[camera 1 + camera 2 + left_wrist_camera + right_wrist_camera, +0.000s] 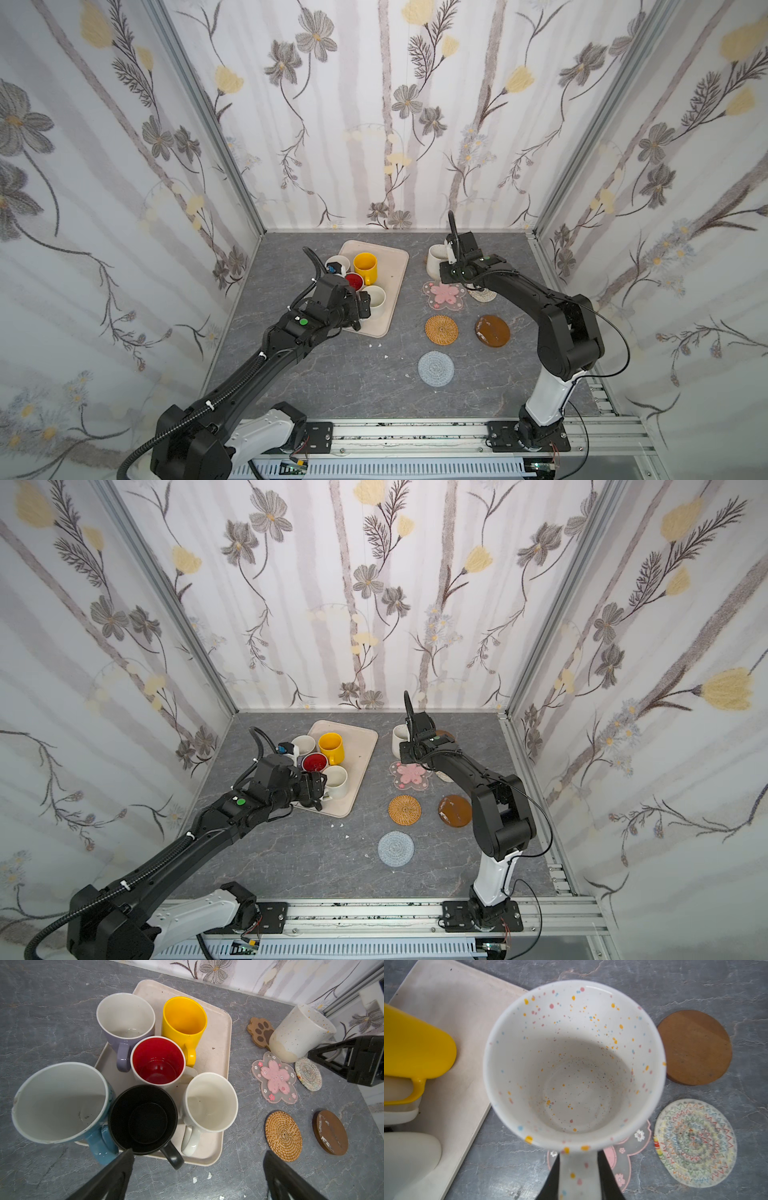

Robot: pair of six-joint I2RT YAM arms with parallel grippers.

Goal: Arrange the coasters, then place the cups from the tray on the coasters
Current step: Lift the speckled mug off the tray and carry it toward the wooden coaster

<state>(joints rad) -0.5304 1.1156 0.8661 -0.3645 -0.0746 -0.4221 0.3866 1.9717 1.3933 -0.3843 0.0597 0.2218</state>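
While left end effector (198, 1152) gapes, right end effector (579, 1180) clutches cup (571, 1064), half-hiding paw coaster (258, 1029)

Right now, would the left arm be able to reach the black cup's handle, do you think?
Probably yes. The left gripper hangs open right by the black cup, whose handle sticks out toward it over the tray edge. The light blue cup and cream cup crowd only its sides.

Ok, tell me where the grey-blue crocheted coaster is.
In both top views the grey-blue crocheted coaster lies on the table, a little right of the middle, nearest the front, just in front of the woven rattan coaster.
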